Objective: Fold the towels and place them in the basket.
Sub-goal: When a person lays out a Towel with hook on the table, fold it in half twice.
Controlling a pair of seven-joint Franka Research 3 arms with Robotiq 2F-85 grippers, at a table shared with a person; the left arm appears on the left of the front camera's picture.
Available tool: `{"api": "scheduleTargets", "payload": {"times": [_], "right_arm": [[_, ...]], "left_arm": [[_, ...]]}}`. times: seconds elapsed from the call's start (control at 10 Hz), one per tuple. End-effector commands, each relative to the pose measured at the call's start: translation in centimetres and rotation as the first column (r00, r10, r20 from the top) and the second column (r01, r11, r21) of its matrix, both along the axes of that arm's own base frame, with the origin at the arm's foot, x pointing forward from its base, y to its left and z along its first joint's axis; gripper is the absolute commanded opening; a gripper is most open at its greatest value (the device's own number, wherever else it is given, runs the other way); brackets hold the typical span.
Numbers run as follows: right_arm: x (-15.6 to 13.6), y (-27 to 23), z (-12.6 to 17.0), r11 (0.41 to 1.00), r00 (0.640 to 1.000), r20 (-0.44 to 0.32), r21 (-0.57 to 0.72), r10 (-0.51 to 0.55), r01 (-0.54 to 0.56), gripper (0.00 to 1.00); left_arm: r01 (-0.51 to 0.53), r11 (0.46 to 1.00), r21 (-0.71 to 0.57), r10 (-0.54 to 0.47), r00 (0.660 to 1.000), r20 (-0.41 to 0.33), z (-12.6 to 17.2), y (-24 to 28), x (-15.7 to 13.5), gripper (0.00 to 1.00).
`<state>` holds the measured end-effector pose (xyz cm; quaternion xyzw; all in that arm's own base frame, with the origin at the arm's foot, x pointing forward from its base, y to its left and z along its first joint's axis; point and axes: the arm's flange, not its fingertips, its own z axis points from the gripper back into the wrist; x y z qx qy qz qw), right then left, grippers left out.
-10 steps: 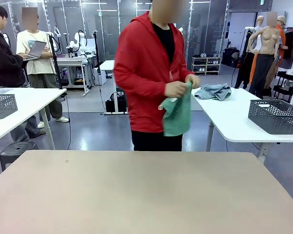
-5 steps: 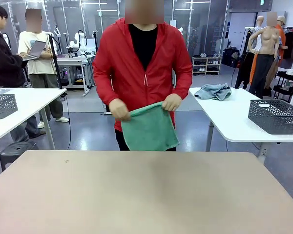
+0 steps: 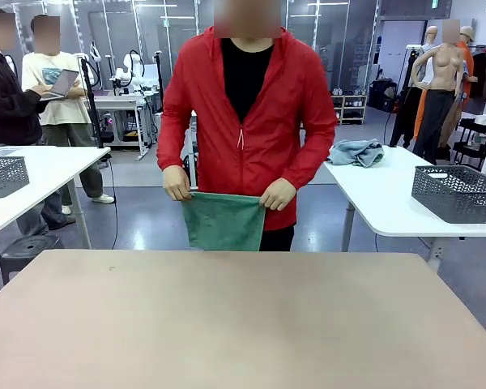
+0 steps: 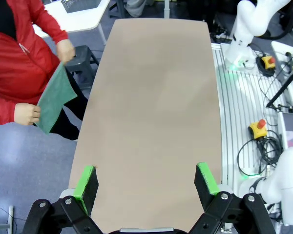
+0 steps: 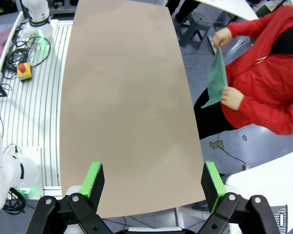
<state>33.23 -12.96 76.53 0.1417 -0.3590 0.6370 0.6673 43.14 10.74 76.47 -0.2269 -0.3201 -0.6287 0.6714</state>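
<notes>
A person in a red jacket stands at the far edge of the tan table (image 3: 243, 324) and holds a mint green towel (image 3: 223, 220) spread flat by its two top corners, hanging just beyond the table edge. The same towel (image 4: 55, 97) appears in the left wrist view and, edge-on, in the right wrist view (image 5: 216, 78). My left gripper (image 4: 146, 180) hovers high over the bare tabletop, open and holding nothing. My right gripper (image 5: 152, 179) is likewise open above the table. A dark grey mesh basket (image 3: 458, 193) sits on the white side table at right.
A crumpled grey-blue cloth (image 3: 355, 151) lies on the right white table (image 3: 389, 203). Another mesh basket (image 3: 2, 175) stands on the left white table. Two people stand at the back left. A dark stool (image 3: 28, 250) is near the table's far-left corner.
The person turned from the side table to face mine, took the green towel in both hands, spread it out and lowered it toward the far edge. Both grippers stayed open.
</notes>
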Motion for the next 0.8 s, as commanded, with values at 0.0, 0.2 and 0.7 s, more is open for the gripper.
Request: {"api": "scheduleTargets", "payload": {"times": [0.0, 0.2, 0.7], "right_arm": [[-0.08, 0.06, 0.09, 1.0, 1.0, 0.004, 0.002, 0.004, -0.004, 1.0], [-0.08, 0.06, 0.09, 1.0, 1.0, 0.004, 0.002, 0.004, -0.004, 1.0], [-0.08, 0.06, 0.09, 1.0, 1.0, 0.004, 0.002, 0.004, -0.004, 1.0]], "left_arm": [[-0.001, 1.0, 0.0, 0.001, 1.0, 0.0, 0.02, 0.0, -0.05, 1.0], [-0.001, 1.0, 0.0, 0.001, 1.0, 0.0, 0.02, 0.0, -0.05, 1.0], [-0.001, 1.0, 0.0, 0.001, 1.0, 0.0, 0.02, 0.0, -0.05, 1.0]]}}
